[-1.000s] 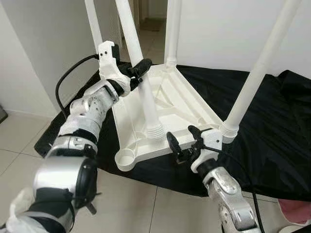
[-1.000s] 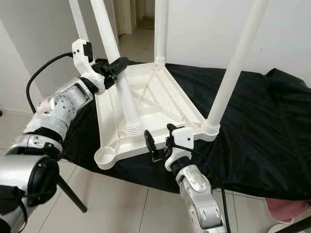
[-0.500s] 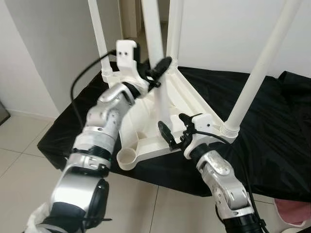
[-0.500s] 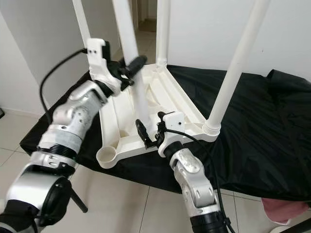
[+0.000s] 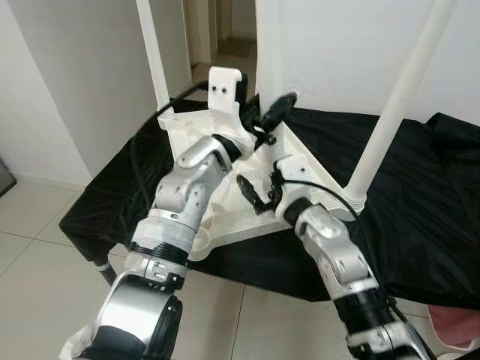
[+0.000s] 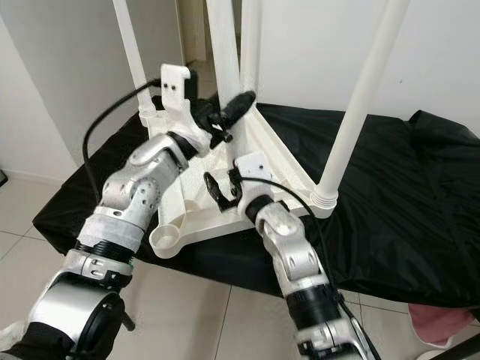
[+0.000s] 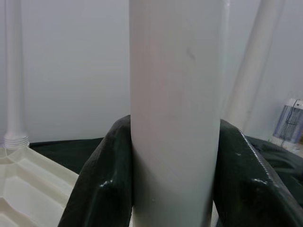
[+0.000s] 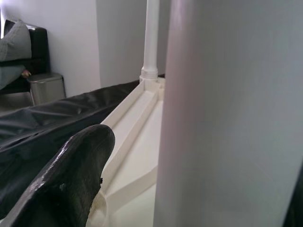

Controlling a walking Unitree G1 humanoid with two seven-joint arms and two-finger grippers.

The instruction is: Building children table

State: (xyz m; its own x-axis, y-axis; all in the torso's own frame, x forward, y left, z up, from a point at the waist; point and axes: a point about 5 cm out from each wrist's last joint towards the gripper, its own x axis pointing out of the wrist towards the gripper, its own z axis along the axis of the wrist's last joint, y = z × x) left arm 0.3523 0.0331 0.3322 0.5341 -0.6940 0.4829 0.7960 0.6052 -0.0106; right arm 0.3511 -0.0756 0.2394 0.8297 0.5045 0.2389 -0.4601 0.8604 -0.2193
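Note:
The white plastic children's table (image 6: 274,154) lies upside down on a black cloth (image 6: 397,195). Three white legs stand screwed in: far left (image 6: 127,52), far middle (image 6: 250,45) and near right (image 6: 360,97). The near-left corner socket (image 6: 166,238) is empty. My left gripper (image 6: 238,101) is shut on a loose white leg (image 6: 223,45), held upright over the table; in the left wrist view that leg (image 7: 175,94) is squeezed between both fingers (image 7: 102,189). My right gripper (image 6: 223,184) is open lower down. Its wrist view has the leg (image 8: 227,118) close beside one finger (image 8: 71,179). The leg's lower end is hidden behind my right gripper.
The cloth-covered surface ends at a tiled floor (image 6: 210,315) in front. A white wall (image 6: 60,90) stands to the left and a doorway (image 6: 195,30) lies behind. A pink thing (image 6: 431,330) is at the bottom right. A dark sofa and a metal bin (image 8: 45,85) stand far off.
My left arm has carried the leg to the right and farther over the table. My right gripper has risen from the table's front edge and closed in on the leg.

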